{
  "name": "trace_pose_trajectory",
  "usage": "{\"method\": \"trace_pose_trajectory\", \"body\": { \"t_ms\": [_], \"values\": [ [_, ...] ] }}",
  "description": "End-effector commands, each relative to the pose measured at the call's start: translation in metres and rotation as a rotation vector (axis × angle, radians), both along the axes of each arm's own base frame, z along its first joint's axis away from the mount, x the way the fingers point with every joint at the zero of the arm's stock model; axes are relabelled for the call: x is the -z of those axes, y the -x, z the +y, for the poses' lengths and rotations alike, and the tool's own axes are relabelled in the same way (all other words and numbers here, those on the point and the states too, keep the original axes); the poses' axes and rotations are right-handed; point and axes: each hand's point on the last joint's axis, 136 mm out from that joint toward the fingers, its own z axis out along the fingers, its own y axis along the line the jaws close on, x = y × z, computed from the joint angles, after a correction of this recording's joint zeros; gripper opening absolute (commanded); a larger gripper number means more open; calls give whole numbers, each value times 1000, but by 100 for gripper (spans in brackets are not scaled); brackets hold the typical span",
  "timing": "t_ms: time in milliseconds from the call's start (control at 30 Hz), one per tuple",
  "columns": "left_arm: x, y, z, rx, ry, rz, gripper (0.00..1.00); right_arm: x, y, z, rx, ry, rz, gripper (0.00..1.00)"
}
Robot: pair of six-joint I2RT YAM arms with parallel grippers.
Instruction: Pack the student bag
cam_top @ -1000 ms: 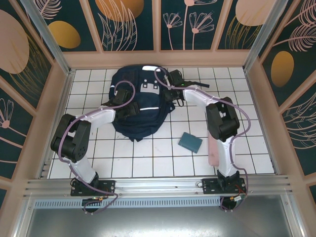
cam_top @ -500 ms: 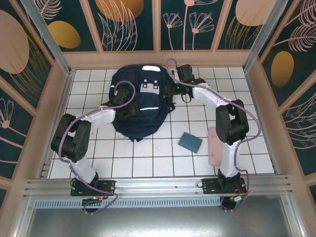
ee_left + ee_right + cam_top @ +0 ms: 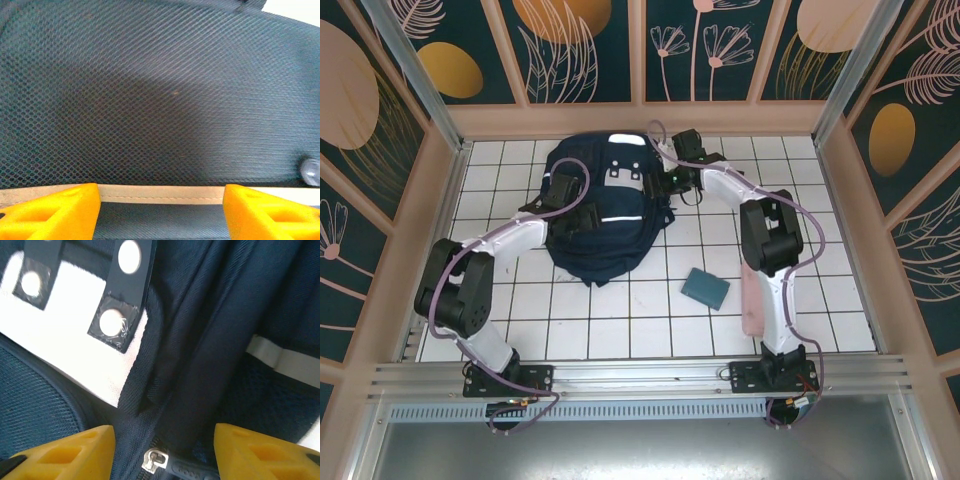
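The student bag (image 3: 605,225) lies flat at the back middle of the tiled table, dark navy with white-grey patches near its top. My left gripper (image 3: 566,192) rests on the bag's left side. In the left wrist view its yellow fingers (image 3: 60,207) stand apart over black mesh fabric (image 3: 160,100), a tan trim band (image 3: 161,193) running between them. My right gripper (image 3: 667,168) sits at the bag's upper right edge. It is open, and the silver zipper pull (image 3: 154,461) lies between its fingers (image 3: 260,450), below a white patch (image 3: 75,355).
A flat teal case (image 3: 705,287) lies on the tiles right of the bag. A pink oblong item (image 3: 752,300) lies beside it, partly behind the right arm. Wooden walls close in the table on three sides.
My left gripper has slid farther up the bag's left side. My right gripper swung up along the bag's right edge, settled near the top corner, and its fingers have spread.
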Motion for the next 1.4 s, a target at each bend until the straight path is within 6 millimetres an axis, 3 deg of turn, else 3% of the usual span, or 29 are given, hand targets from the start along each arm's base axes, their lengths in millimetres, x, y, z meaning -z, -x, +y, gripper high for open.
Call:
{"method": "trace_pose_trajectory", "body": {
  "t_ms": [0, 167, 300, 400, 567, 600, 833, 1167, 1367],
  "values": [
    [-32, -6, -8, 36, 45, -54, 66, 10, 12, 2, -117, 19, 28, 61],
    [-38, -10, -20, 61, 103, -67, 66, 21, 42, 5, -204, -10, 102, 63],
    [-38, -14, -31, 89, 150, -62, 65, 13, 73, 19, -287, -61, 114, 58],
    [-35, -17, -38, 104, 173, -52, 63, 6, 83, 24, -302, -71, 93, 53],
    [-38, -21, -47, 130, 213, -57, 59, 0, 72, 20, -256, -49, 53, 44],
    [-25, -22, -50, 136, 213, -29, 58, -1, 68, 18, -240, -38, 42, 42],
    [-7, -28, -49, 113, 192, 4, 54, -3, 55, 12, -203, -12, 29, 31],
    [1, -34, -44, 84, 155, 17, 53, -14, 45, 4, -159, 21, -7, 39],
    [-4, -33, -45, 94, 161, 9, 53, -18, 45, 3, -154, 17, -15, 26]
  ]
}}
